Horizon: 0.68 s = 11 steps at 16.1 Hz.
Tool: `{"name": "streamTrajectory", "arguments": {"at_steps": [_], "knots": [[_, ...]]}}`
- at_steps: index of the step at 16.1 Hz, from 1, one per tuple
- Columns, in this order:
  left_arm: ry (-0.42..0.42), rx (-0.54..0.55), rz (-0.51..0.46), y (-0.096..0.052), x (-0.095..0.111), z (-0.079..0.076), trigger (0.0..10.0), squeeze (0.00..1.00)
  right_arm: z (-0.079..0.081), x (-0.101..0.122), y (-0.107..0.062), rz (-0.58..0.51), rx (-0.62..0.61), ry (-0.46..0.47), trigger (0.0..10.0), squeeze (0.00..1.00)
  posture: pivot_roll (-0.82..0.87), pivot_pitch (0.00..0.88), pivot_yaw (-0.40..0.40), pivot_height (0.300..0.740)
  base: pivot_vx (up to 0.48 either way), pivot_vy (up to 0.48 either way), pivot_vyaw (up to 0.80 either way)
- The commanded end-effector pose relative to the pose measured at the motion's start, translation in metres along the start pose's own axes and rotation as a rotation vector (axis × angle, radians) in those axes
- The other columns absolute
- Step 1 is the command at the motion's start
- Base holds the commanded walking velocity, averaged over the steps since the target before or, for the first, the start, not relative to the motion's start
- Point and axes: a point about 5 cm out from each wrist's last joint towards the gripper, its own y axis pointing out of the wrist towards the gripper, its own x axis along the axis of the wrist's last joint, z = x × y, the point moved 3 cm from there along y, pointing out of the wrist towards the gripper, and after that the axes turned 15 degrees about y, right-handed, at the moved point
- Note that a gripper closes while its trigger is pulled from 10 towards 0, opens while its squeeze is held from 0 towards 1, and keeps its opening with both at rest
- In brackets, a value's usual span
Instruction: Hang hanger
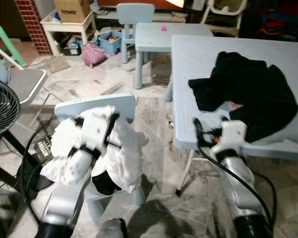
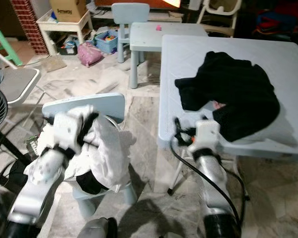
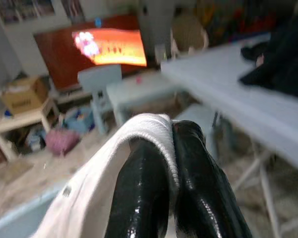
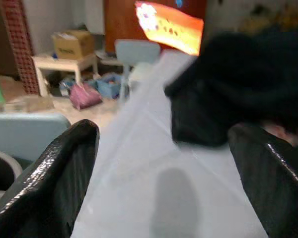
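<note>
No hanger is showing clearly; only a pink sliver (image 1: 233, 105) is peeking from under the crumpled black garment (image 1: 248, 94) on the pale blue bench (image 1: 198, 59). At the bench's near edge the right hand (image 4: 164, 188) is hovering, fingers spread apart. The left hand (image 3: 171, 198) is pinching ribbed white cloth (image 3: 149, 131) over the small blue chair (image 1: 97, 106) beside the bench.
</note>
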Motion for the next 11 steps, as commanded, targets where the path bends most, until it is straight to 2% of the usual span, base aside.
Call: {"name": "streamTrajectory", "arguments": {"at_steps": [1,4,8,11], "knots": [[0.005,0.010,-0.045,0.0036,0.0112,0.0024,10.0,0.00,-0.0005,0.0095,0.0031,-0.026,0.005,-0.003,10.0,0.00,-0.03,0.000,-0.001,0.740,0.000,0.000,0.00],[-0.004,0.006,-0.048,0.0043,0.0105,-0.0029,10.0,0.00,-0.0068,0.0058,0.0014,-0.002,-0.005,-0.013,10.0,0.00,-0.03,0.000,-0.014,0.740,-0.172,0.000,0.00],[-0.007,-0.001,-0.039,0.0032,0.0089,-0.0051,10.0,0.00,-0.0024,0.0036,0.0019,0.008,0.004,-0.011,10.0,0.00,-0.02,0.000,-0.017,0.740,-0.060,0.000,0.00],[-0.002,-0.011,-0.037,0.0045,0.0090,-0.0054,10.0,0.00,-0.0014,0.0005,0.0000,0.023,0.007,-0.012,10.0,0.00,-0.03,0.000,-0.015,0.740,-0.269,0.000,0.00]]}}
